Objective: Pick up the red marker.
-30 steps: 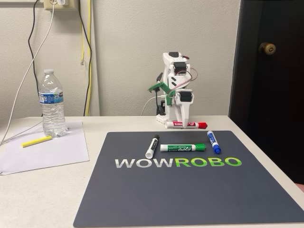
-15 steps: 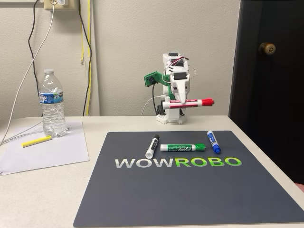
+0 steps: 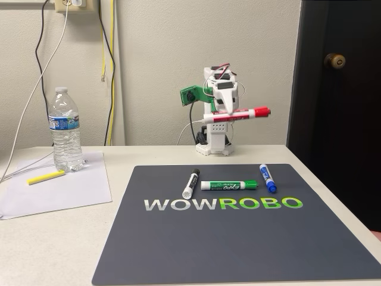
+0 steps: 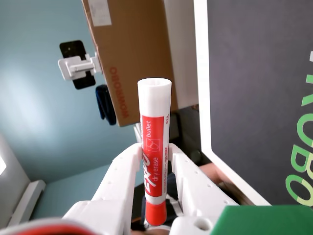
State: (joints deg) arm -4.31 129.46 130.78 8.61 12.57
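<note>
In the fixed view, upper centre of the frame, the white two-finger gripper is clamping the slim white-barrelled marker with red cap, holding it almost level in the air, well above the dark grey mat. In the wrist view, the marker is standing between the white fingers, which are pressing both its sides at lower centre.

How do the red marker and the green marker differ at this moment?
The red marker is held in the air by the gripper, tilted slightly up toward its red cap; the green marker lies flat on the dark mat, untouched, with a green cap. Both are slim white-barrelled markers of similar size.
</note>
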